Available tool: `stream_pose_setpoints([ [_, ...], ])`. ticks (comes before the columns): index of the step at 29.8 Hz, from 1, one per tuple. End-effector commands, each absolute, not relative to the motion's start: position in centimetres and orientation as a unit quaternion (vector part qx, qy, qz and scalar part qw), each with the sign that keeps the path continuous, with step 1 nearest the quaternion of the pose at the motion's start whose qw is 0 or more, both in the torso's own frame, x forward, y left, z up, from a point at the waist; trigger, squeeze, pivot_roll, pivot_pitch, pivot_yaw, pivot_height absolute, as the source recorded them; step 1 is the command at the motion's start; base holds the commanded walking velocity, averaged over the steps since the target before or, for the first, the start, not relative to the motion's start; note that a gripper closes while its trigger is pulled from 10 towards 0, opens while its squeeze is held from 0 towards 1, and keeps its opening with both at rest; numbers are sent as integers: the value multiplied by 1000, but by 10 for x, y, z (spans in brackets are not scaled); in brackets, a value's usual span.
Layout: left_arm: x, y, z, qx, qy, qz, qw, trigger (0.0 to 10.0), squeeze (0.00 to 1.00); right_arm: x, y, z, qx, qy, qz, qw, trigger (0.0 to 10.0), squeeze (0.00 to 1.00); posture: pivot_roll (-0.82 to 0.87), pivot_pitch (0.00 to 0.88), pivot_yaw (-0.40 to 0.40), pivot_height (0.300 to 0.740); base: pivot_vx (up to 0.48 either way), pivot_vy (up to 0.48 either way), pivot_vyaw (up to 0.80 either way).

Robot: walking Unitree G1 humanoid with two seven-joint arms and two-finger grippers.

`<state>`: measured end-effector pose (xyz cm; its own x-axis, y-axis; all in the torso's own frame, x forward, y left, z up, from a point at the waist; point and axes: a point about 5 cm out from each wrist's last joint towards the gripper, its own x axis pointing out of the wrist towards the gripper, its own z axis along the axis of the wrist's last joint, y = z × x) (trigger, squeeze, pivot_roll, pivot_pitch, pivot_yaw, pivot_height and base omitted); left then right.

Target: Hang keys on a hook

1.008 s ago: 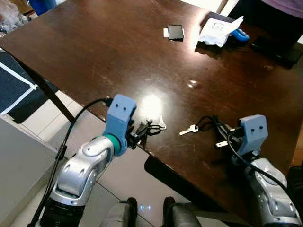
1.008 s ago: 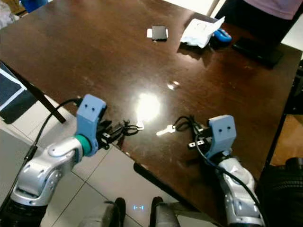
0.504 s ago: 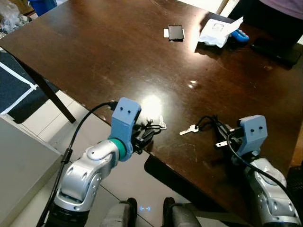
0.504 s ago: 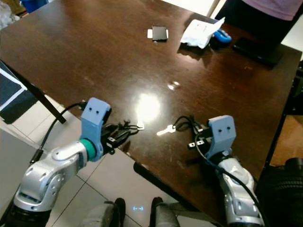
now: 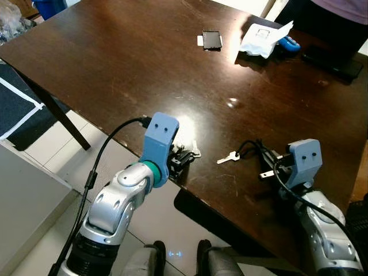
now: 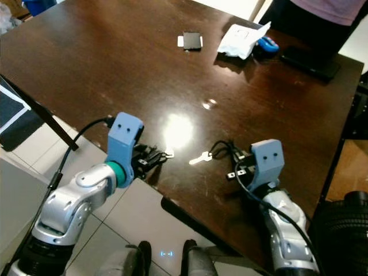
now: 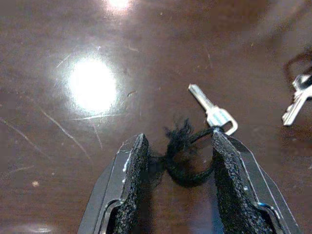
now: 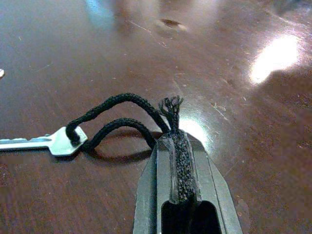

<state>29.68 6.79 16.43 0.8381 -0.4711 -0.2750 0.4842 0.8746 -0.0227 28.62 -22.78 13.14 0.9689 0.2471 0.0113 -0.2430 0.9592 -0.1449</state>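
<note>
From the head camera I see the dark wooden table [image 5: 115, 63], and near its front edge lie two keys: the left key [image 5: 194, 151] just beside my left gripper [image 5: 183, 158], and the right key [image 5: 229, 157] a little further along the edge, its black cord [image 5: 253, 150] running to my right gripper [image 5: 270, 168]. At the table's far side sit a small black card [image 5: 213, 39], a white wrapper [image 5: 261, 39] and a blue thing [image 5: 291, 42] I cannot identify, with a person's dark clothing [image 5: 328, 23] behind them. In the left wrist view, the left gripper's fingers [image 7: 129, 183] are spread apart on the table, with the left key's frayed black loop [image 7: 187, 158] lying between them, not yet pinched. In the right wrist view, the right gripper is pressed together, pinching the cord's frayed end, and the right key rests flat on the table.
</note>
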Motion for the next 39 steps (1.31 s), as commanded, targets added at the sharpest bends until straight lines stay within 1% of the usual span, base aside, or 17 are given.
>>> stream_pose_setpoints([
  [1,293,69,151,37,154,-244,957,10000,0,279,-226,107,-61,37,128,989,10000,0,0,211,115,740,0,0,0],
  [4,292,70,148,43,159,-242,956,10000,0,280,-225,107,-60,36,128,989,10000,0,0,211,115,740,0,0,0],
  [5,291,72,144,46,163,-239,956,9373,0,280,-225,107,-60,36,129,989,10000,0,0,211,115,740,0,0,0],
  [6,290,76,138,52,170,-234,956,6000,0,281,-225,107,-60,35,130,989,10000,0,0,211,115,740,0,0,0],
  [7,290,76,138,52,170,-234,956,6000,0,281,-225,107,-60,35,130,989,10000,0,0,211,115,740,0,0,0],
  [8,289,79,135,55,173,-232,956,4000,0,281,-224,107,-60,35,131,989,10000,0,0,211,115,740,0,0,0],
  [9,288,80,133,58,173,-230,956,3255,0,281,-224,107,-60,35,131,989,10000,0,0,211,115,740,0,0,0],
  [10,288,81,133,60,172,-229,956,0,0,281,-224,107,-60,35,131,989,10000,0,4,215,111,740,0,0,0],
  [24,287,81,132,64,164,-224,959,0,0,282,-224,108,-62,34,133,989,10000,0,4,215,108,740,0,0,0],
  [33,286,87,139,56,143,-213,965,0,0,282,-225,108,-63,33,131,989,10000,0,1,204,111,740,0,0,0],
  [35,285,90,145,50,128,-208,968,0,0,283,-225,109,-63,32,130,989,10000,0,1,204,111,740,0,0,0],
  [36,285,97,161,34,95,-201,974,0,0,283,-224,110,-62,29,130,989,10000,0,3,196,110,740,0,0,0],
  [37,285,97,161,34,95,-201,974,0,0,283,-224,110,-62,29,130,989,10000,0,3,196,110,740,0,0,0],
  [38,284,103,180,17,57,-202,978,0,0,284,-223,111,-61,27,131,989,10000,0,7,193,108,740,0,0,0],
  [39,284,103,180,17,57,-202,978,0,0,284,-223,111,-61,27,131,989,10000,0,7,193,108,740,0,0,0],
])
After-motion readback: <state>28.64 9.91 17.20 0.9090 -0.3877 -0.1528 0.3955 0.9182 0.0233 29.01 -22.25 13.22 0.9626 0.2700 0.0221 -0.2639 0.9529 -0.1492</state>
